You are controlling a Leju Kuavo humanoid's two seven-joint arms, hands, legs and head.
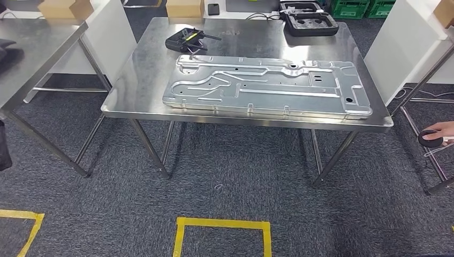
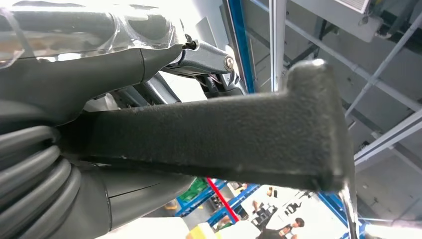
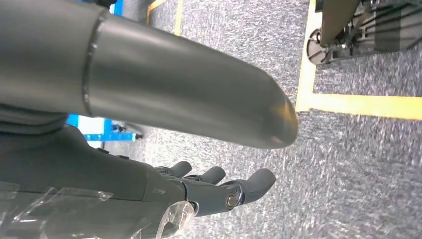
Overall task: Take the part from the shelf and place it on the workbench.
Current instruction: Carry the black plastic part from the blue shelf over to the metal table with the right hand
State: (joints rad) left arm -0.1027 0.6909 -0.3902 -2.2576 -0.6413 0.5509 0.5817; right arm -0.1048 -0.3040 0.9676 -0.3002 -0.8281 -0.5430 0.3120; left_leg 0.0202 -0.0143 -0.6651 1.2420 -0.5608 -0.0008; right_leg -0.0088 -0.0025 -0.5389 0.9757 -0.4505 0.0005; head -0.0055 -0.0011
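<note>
Stamped sheet-metal part (image 1: 266,88) lies flat on the steel workbench (image 1: 139,80), long side running along the near edge, reaching almost to the near right corner. It touches neither of the robot's hands.

Black handheld controller with a yellow-green strip (image 1: 187,39) sits just beyond the part's far left corner. Black moulded foam case (image 1: 309,22) rests at the far edge, right of centre.

Left hand (image 2: 124,129) in the left wrist view: thick grey thumb laid against a dark rough-textured block (image 2: 249,139) (cannot tell what the block is, nor whether the fingers truly grip it).

Right hand (image 3: 214,186) in the right wrist view: fingers extended and apart, nothing held, grey carpet (image 3: 348,164) with yellow floor tape (image 3: 358,104) behind.

A person's hand (image 1: 440,131) holds a dark roll (image 1: 431,138) at the right, off the workbench. Second steel table (image 1: 37,48) stands to the left.
</note>
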